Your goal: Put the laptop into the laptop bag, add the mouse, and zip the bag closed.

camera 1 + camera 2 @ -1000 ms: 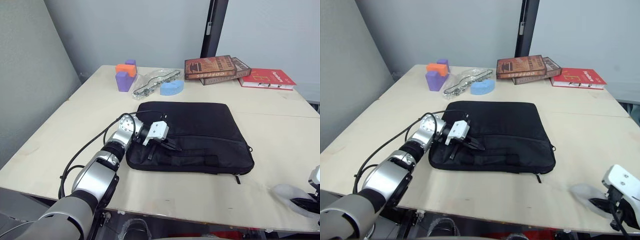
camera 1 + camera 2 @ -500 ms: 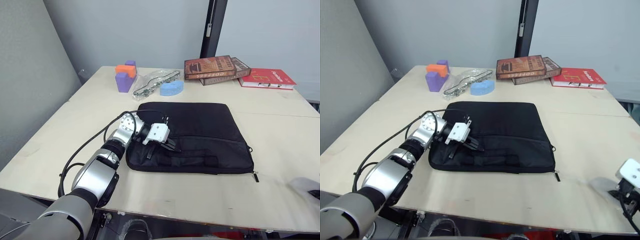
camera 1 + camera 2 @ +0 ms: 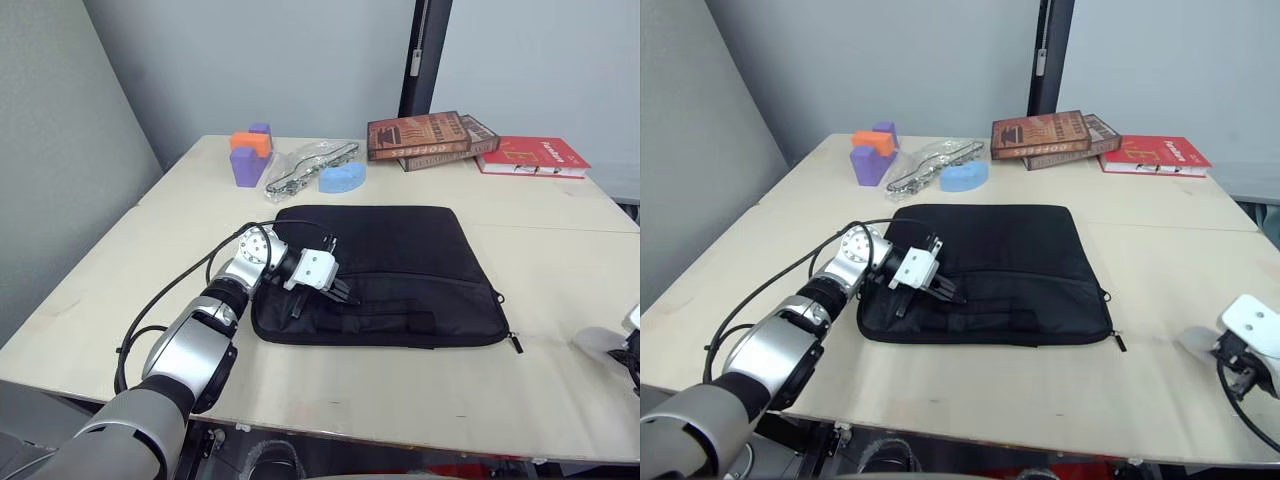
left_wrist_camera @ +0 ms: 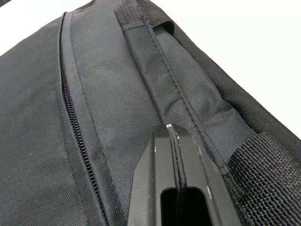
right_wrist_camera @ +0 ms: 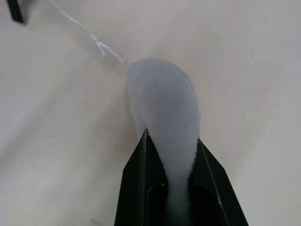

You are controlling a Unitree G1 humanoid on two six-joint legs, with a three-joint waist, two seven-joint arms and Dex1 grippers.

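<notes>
Left hand (image 4: 173,133) is pinched closed, empty, tips pressing the laptop bag (image 3: 385,270) near its strap, mid-table (image 3: 330,385). Right hand (image 5: 170,140) clamps a white fluffy tuft (image 5: 164,103) tied by thread to the zipper pull (image 3: 1119,342) at the bag's right corner. Laptop, mouse: can't tell where. Risk: the tuft slips out or the thread snaps on a hard pull; the bag slides if the left hand eases.

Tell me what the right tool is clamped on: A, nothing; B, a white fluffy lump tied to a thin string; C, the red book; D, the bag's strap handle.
B: in the right wrist view the right tool pinches a white fluffy lump with a thin string trailing off it.
</notes>
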